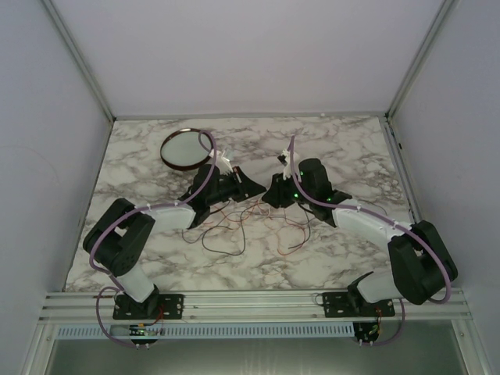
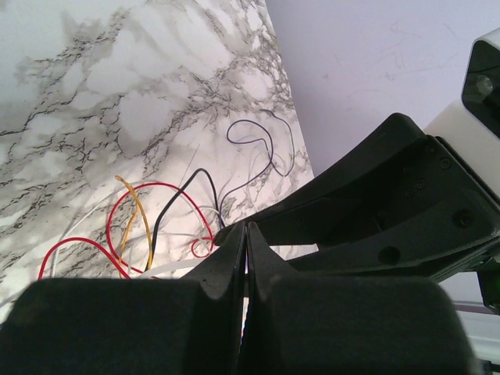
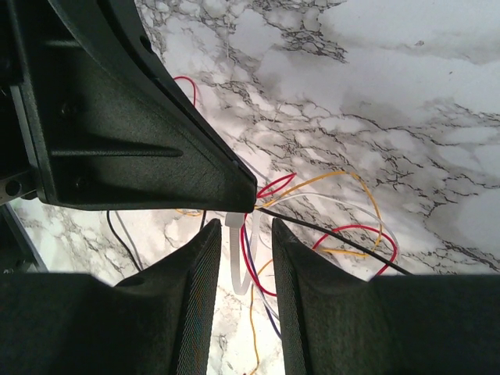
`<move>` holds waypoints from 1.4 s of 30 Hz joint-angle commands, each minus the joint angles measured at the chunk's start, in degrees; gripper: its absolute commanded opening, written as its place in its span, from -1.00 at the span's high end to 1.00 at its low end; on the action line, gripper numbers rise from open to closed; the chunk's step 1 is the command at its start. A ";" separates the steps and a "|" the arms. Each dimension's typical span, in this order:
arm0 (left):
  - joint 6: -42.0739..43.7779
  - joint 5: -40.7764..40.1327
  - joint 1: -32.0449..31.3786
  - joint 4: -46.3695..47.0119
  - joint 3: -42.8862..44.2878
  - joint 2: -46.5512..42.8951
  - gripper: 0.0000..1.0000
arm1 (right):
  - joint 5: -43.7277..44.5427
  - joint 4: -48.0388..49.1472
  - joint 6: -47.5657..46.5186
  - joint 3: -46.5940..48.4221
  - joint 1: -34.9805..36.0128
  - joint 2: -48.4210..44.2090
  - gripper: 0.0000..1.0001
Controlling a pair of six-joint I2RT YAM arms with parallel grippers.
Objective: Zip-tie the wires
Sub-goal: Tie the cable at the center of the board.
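The wires (image 1: 242, 223) are thin red, black, yellow and white strands spread on the marble between the arms. My left gripper (image 1: 251, 186) is shut; in the left wrist view its jaws (image 2: 247, 231) press together with the wires (image 2: 168, 211) running in under the tips. In the right wrist view the wires (image 3: 344, 207) converge at the left gripper's tip (image 3: 248, 199). A white zip tie (image 3: 248, 258) hangs there as a loop with some strands through it. My right gripper (image 3: 244, 228) is open, one finger on each side of the loop, not touching it.
A round dark-rimmed dish (image 1: 187, 148) lies at the back left, behind the left arm. The two grippers (image 1: 269, 191) meet tip to tip at mid-table. White enclosure walls stand on three sides, and a rail runs along the near edge.
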 commanded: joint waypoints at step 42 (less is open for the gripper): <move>-0.50 1.17 -0.52 -3.19 4.56 -0.76 1.00 | 3.24 16.92 -0.40 -6.45 1.14 -4.25 0.83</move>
